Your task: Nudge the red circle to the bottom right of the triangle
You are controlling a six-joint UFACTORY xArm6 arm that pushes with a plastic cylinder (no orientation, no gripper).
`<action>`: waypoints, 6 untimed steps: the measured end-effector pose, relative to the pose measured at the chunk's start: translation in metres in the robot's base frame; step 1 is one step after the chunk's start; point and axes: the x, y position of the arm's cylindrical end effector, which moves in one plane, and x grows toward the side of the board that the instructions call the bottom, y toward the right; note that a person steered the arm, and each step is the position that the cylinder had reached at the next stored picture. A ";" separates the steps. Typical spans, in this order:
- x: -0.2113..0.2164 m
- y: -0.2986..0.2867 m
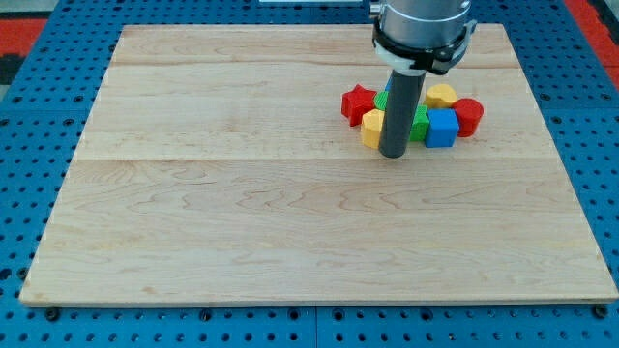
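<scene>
Blue pegboard (29, 193) full of little holes all around, with a bit of red at the view's top right corner. On top of it, a big pale wooden surface (242, 222), made of long planks, mostly bare.

Next biggest: a grey arm (426, 29) coming down from the view's top, ending in a straight dark rod. No jaws on this tool, so nothing to open or shut, and nothing held. My tip (394, 155) down on the wood, at the view's bottom edge of a small bunch of blocks, just beside the yellow block (371, 129) on the view's left of the rod.

All blocks packed close in the upper right part of the wood. Red star (357, 102) at the view's left end. Green block (420, 126) mostly hidden behind the rod, shape hard to tell. Blue cube (441, 128) next to it. Another yellow block (441, 95) behind the cube. Red circle (469, 115) at the view's right end, touching the blue cube. Triangle not clear to pick out.
</scene>
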 end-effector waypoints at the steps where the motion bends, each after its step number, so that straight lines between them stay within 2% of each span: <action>1: 0.004 -0.003; 2: 0.006 0.013; 3: 0.007 0.097; 4: -0.039 0.120; 5: -0.042 0.096; 6: -0.041 0.098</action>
